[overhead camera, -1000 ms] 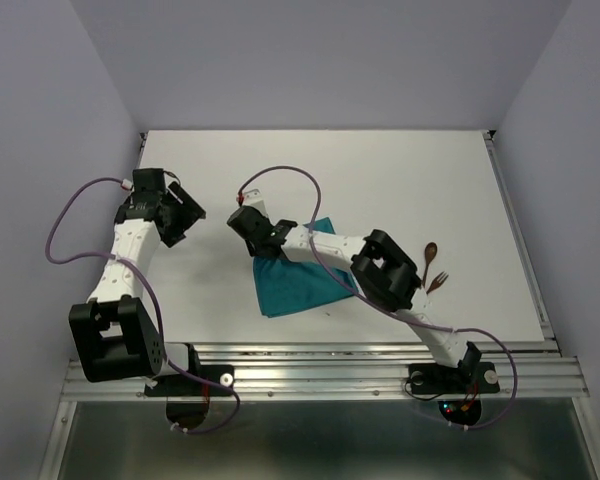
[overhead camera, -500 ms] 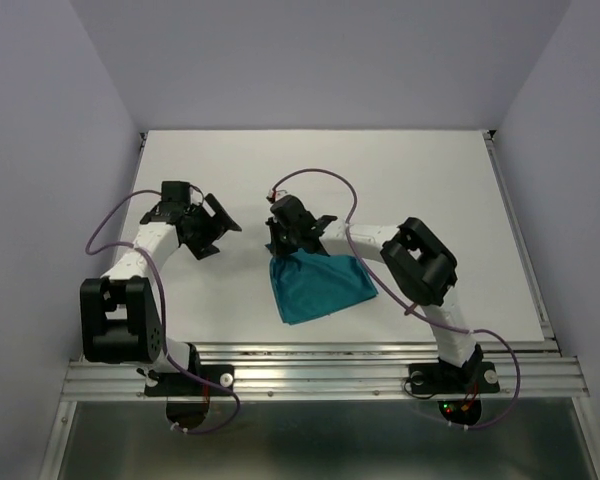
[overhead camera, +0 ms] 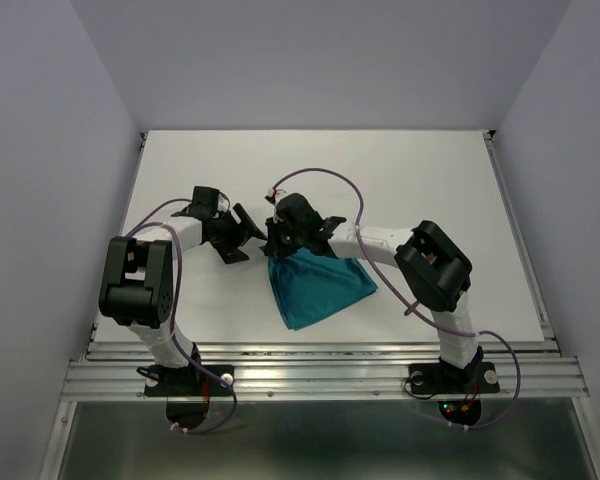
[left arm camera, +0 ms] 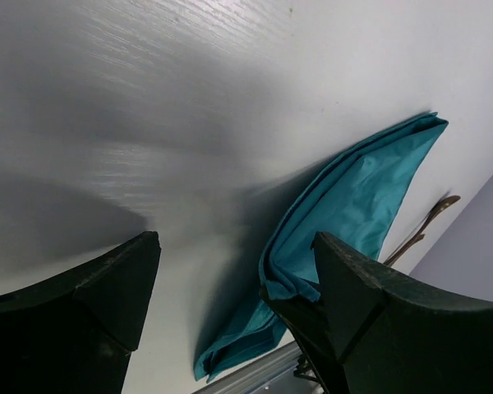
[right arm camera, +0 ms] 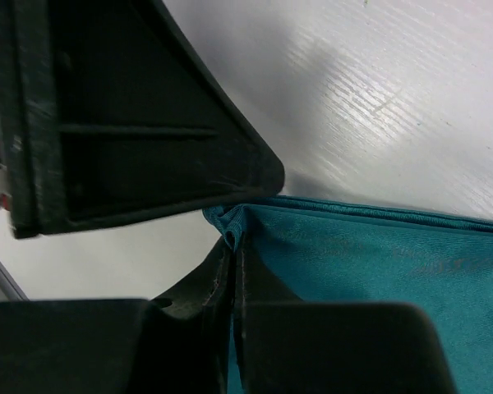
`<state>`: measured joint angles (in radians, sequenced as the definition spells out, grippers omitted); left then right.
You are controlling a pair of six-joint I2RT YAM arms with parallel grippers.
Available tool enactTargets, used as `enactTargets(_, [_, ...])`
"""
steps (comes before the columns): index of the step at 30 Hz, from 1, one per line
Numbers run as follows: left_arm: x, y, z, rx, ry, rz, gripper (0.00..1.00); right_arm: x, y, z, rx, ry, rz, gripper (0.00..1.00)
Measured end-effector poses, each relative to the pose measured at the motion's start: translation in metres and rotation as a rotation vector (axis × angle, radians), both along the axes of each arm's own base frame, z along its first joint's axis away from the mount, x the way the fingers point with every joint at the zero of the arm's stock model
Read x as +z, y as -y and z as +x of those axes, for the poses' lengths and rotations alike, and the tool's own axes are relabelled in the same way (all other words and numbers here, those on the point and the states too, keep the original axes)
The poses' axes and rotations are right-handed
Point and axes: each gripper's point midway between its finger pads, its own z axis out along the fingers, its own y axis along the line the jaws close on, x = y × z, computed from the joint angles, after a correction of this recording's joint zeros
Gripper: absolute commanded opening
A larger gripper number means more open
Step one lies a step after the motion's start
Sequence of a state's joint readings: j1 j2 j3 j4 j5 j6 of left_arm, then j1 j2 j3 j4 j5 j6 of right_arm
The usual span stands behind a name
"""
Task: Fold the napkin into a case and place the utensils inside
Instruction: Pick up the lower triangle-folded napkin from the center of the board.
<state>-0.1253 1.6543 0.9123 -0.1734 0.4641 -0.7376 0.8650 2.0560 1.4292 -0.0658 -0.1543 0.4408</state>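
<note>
Right gripper (right arm camera: pixel 232 246) clamped on a corner of the folded teal napkin (overhead camera: pixel 320 285), cloth at mid-front of the white table (overhead camera: pixel 430 180), left gripper (overhead camera: pixel 246 236) spread wide just beside that corner, holding nothing.

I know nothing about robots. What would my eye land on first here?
The teal napkin, folded over, lying mid-front on the white table. The right arm's fingers are pinched shut on its far-left corner, and the left arm's fingers stand wide open right beside them.
</note>
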Motion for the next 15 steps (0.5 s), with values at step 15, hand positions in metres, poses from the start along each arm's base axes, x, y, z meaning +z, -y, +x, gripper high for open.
enactTargets(15, [-0.011, 0.030, -0.003, -0.079, -0.014, -0.065, 0.66, 0.001, -0.002, -0.004, 0.019, -0.007, 0.012, 0.01])
